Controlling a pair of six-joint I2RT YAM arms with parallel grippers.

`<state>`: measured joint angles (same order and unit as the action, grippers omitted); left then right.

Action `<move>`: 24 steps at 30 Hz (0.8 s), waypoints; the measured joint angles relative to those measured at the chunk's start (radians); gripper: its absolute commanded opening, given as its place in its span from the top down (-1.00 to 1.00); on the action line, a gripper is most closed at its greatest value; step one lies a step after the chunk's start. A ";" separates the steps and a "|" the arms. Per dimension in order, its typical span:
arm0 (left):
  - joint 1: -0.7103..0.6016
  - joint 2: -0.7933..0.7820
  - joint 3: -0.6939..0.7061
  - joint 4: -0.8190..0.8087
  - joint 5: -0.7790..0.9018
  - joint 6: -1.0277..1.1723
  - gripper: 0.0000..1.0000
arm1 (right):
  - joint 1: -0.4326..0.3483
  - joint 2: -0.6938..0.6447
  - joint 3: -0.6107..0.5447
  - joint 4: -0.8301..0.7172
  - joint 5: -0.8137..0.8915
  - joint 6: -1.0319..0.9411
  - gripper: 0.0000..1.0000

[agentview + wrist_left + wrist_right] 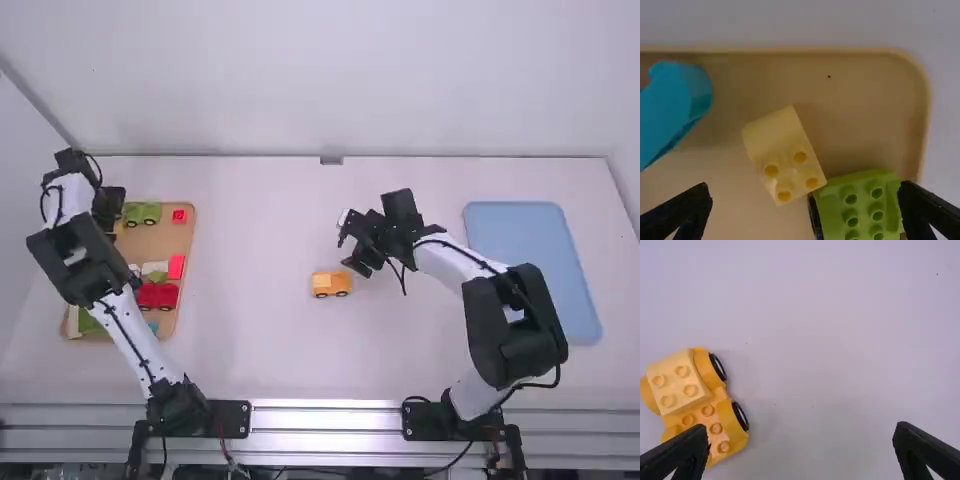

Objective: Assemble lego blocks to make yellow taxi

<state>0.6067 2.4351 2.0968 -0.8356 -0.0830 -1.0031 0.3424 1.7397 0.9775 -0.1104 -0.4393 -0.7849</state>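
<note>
Table (260, 350): two trays and a small car are being borne between its left and right edges.
Blue tray (530, 265): being kept beside the table's right edge.
Brown tray (160, 241): being used for holding blocks and cars, beside the table's left edge.
Left gripper (108, 205): being held over the brown tray's far left corner, fingers spread apart.
Right gripper (354, 246): being held over the table's middle part, between the trays, fingers spread, the orange car lying near one fingertip.
Orange car (331, 285): being supported upright by the table, between the trays, just beside the right gripper.
Green car (142, 213): being held in the brown tray, near its far edge.
Red car (157, 296): being kept toward the brown tray's near right corner.
Loose yellow block (785, 155): being kept inside the brown tray, just beside the green car.
Yellow top block (677, 382): being carried on one end of the orange car.
Red square block (179, 216): being kept at the brown tray's far right corner.
</note>
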 measured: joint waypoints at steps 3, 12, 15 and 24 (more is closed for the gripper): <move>0.000 0.000 -0.011 -0.004 -0.003 -0.014 -0.94 | 0.000 0.000 0.000 -0.001 0.000 -0.002 -0.97; 0.001 0.000 -0.011 -0.008 -0.027 -0.059 -0.82 | 0.000 0.000 0.000 -0.001 0.000 -0.001 -0.97; 0.002 0.000 -0.011 -0.005 -0.027 -0.060 -0.83 | 0.000 0.000 0.000 -0.005 0.000 -0.001 -0.97; 0.002 0.000 -0.011 -0.013 -0.027 -0.060 -0.64 | 0.000 0.000 0.000 -0.010 0.000 -0.004 -0.97</move>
<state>0.6086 2.4351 2.0861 -0.8486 -0.1097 -1.0626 0.3420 1.7397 0.9775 -0.1200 -0.4389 -0.7887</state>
